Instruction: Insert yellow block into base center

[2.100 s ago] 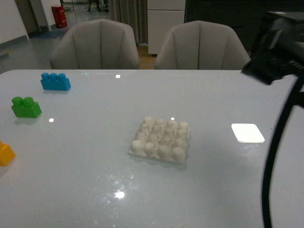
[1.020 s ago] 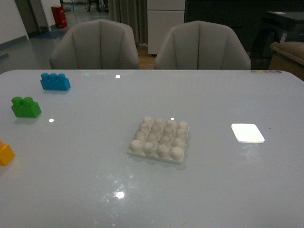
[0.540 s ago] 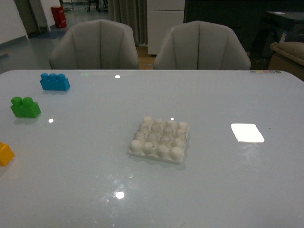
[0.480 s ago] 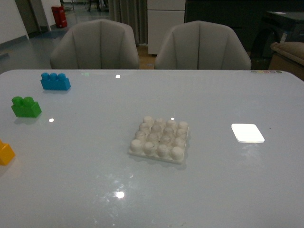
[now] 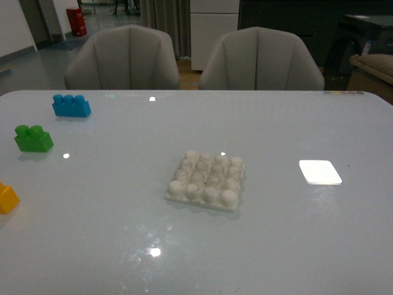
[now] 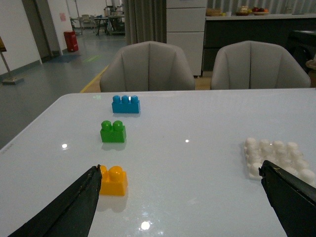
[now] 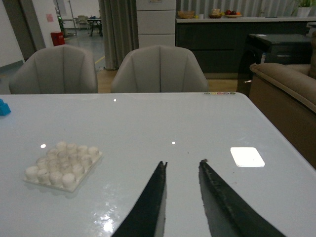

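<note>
Plainly, the yellow block (image 5: 7,198) is found at the far left of the table (image 5: 123,246) in the front view, cut by the picture's edge and well apart from the base (image 5: 207,182), which sits near the middle. No arm is seen in that view. In the left wrist view the block (image 6: 113,180) lies ahead of the left claw (image 6: 178,170), not in the middle of the gap but just beside the tip of one finger (image 6: 69,207), which hides part of it. Its long axis, judged from the studs set side by side, runs roughly along the line from finger to finger. That claw is spread wide, and nothing is held or touched by it.

The right claw (image 7: 182,163) is parted only narrowly and is empty; the base (image 7: 61,165) and part of the blue block are seen before it, off to one side. The left arm is therefore judged nearer. A sideways shift and probably a wrist turn would be needed before closing.
</note>
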